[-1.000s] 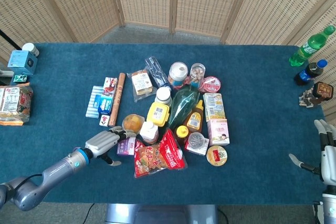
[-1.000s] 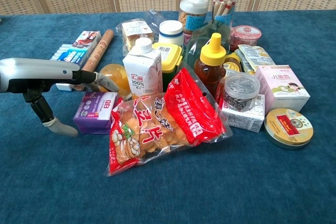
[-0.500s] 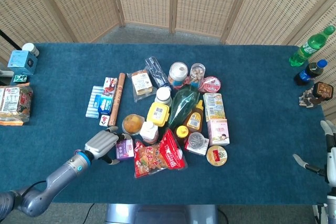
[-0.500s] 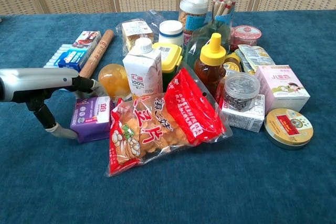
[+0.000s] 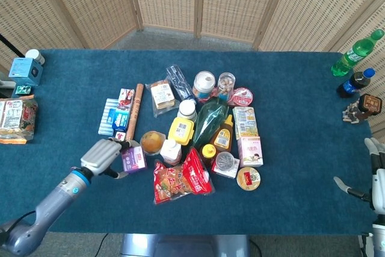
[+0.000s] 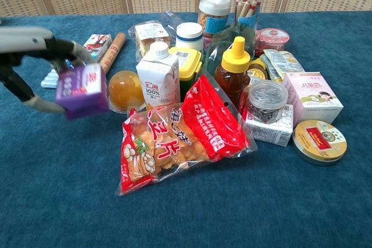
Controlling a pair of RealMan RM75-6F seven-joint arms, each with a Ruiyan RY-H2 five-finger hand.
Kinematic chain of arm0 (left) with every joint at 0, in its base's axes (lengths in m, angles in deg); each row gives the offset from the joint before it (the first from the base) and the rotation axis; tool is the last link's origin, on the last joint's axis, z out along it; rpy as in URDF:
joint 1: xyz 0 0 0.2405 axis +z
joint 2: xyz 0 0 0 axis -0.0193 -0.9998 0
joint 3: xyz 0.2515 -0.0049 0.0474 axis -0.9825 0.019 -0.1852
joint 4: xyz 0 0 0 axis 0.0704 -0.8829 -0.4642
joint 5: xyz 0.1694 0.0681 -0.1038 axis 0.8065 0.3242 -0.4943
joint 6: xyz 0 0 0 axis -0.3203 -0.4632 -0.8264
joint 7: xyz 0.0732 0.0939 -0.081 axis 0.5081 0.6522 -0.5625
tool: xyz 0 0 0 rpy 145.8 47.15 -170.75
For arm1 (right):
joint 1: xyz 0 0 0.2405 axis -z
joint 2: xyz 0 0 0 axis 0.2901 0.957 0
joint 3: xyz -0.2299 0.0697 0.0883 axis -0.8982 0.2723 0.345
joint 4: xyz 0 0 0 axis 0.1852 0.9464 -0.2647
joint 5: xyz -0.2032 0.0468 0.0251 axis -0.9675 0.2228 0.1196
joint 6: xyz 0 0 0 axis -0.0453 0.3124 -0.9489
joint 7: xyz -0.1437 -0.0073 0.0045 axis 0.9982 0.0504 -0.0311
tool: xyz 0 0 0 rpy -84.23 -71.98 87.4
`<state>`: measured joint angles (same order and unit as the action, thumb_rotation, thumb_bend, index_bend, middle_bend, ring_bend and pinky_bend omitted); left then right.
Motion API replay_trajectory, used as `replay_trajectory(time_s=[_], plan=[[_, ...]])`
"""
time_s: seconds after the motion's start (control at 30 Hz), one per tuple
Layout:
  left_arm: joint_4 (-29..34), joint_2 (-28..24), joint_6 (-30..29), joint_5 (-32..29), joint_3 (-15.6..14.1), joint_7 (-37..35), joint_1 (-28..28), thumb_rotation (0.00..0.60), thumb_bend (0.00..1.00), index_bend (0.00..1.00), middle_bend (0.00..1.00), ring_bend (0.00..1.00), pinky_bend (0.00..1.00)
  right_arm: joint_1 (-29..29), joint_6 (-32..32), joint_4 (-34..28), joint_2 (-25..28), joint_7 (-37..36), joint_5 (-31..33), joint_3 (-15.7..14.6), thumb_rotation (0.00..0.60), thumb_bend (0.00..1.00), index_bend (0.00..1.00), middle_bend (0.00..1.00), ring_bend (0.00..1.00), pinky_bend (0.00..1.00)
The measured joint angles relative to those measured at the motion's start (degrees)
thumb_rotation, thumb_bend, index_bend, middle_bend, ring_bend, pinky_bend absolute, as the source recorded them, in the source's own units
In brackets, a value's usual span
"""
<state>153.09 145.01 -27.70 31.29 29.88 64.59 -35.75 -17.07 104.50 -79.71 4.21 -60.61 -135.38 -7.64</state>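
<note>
- Gripping a small purple carton [image 6: 82, 90], the left robot hand [image 5: 101, 156] now carries it clear of the table [image 5: 289, 88]; a second ago the carton lay on the cloth against the red snack bag [image 6: 177, 135], so the pick-up looks made and the carton is free to be carried off.
- In the head view the purple carton [image 5: 132, 159] sits at the hand's fingertips, left of the pile and just below the orange jelly cup [image 5: 151, 142]; half a second ago it was lower and closer to the snack bag.
- In the chest view the left robot hand [image 6: 43, 56] has fingers over the carton's top and the thumb under its left side, closed snugly round it; the carton is tilted, label facing the camera.
- Judging by the lift, the hold seems firm, though a tilted box pinched at one end could slip.
- The right robot hand [image 5: 372, 176] hovers at the table's far right edge, holding nothing, fingers spread and thumb out, well apart from the pile.
- Around the gap left by the carton stand a white milk carton [image 6: 157, 75], the orange jelly cup and the red snack bag.
- Further left lie a long brown stick pack [image 5: 133, 111] and a blue-striped packet [image 5: 109, 116].
</note>
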Motion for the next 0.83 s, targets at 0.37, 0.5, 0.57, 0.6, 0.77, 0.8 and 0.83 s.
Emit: replay_trajectory(time_s=[0.37,0.5,0.57,0.6,0.77,0.8,0.83], plan=[[3.85,-8.23,-12.61,8.45,4.46,-11.8,5.09,0.6,0.35,0.49,0.49,0.58,0.29,-0.52,-1.1,0.87,-1.59,0.02,0.05,-0.26,0.512,0.0,0.0,0.0,0.0,0.0],[4.88,-10.71,-15.77,10.22,6.5,-14.85,6.46,0.6,0.35,0.49,0.49,0.58,0.29,-0.36,-1.09,1.42,-1.9,-0.44,0.15,-0.33,0.513,0.0,0.0,0.0,0.0,0.0],[5.17,-11.09,-17.24,10.59,7.37,-15.81,6.99,0.6,0.35,0.49,0.49,0.58,0.29,-0.31,-1.2,1.67,-1.97,-0.57,0.3,-0.35,0.515,0.0,0.0,0.0,0.0,0.0],[5.28,-11.25,-17.77,10.67,7.74,-16.27,7.21,0.6,0.35,0.49,0.49,0.58,0.29,-0.33,-1.34,1.77,-1.99,-0.63,0.37,-0.34,0.516,0.0,0.0,0.0,0.0,0.0],[5.49,-11.84,-18.71,11.03,8.81,-17.27,7.93,0.6,0.34,0.5,0.5,0.58,0.29,-0.74,-2.02,2.0,-2.13,-0.57,0.56,-0.15,0.512,0.0,0.0,0.0,0.0,0.0],[5.49,-11.83,-18.71,11.04,8.83,-17.19,7.98,0.6,0.34,0.5,0.5,0.59,0.29,-0.91,-2.24,2.05,-2.25,-0.5,0.58,-0.1,0.513,0.0,0.0,0.0,0.0,0.0],[5.48,-11.84,-18.66,11.05,8.83,-17.11,8.03,0.6,0.34,0.5,0.5,0.59,0.29,-1.04,-2.42,2.09,-2.33,-0.45,0.61,-0.07,0.511,0.0,0.0,0.0,0.0,0.0]])
